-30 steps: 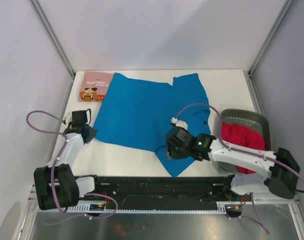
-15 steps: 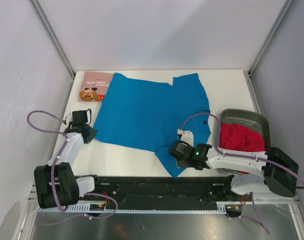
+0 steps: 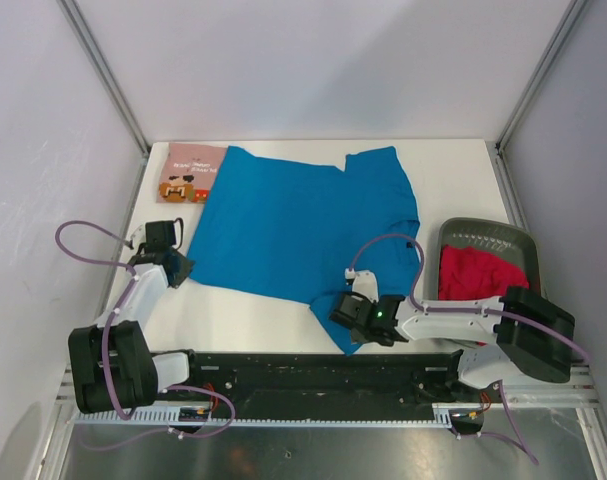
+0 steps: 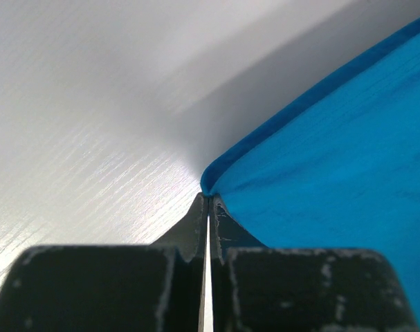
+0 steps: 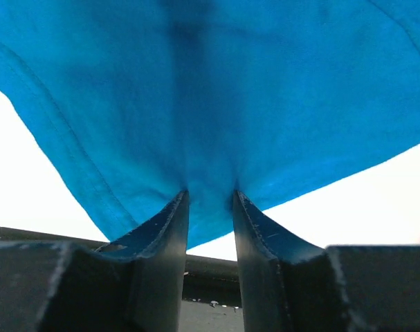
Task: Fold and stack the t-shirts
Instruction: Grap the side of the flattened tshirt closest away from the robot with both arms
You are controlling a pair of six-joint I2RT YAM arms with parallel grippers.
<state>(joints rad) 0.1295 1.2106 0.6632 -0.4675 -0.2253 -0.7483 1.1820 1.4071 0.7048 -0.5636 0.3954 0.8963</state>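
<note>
The blue t-shirt (image 3: 303,225) lies spread flat across the table. My left gripper (image 3: 179,268) is shut on its left near corner, and the hem (image 4: 216,169) sits right at the closed fingertips. My right gripper (image 3: 343,316) is low over the shirt's near corner (image 5: 210,104); its jaws stand a little apart, with blue cloth running between the fingertips (image 5: 178,207). The pink printed t-shirt (image 3: 188,172) lies folded at the back left. The red t-shirt (image 3: 478,275) is bunched in the basket.
A dark grey plastic basket (image 3: 483,232) stands at the right of the table, beside my right arm. The black rail (image 3: 303,365) runs along the near edge, just below the blue shirt's corner. White walls enclose the table on three sides.
My right gripper has moved toward the near edge and down onto the blue shirt's near corner. The left gripper and the shirts have stayed put.
</note>
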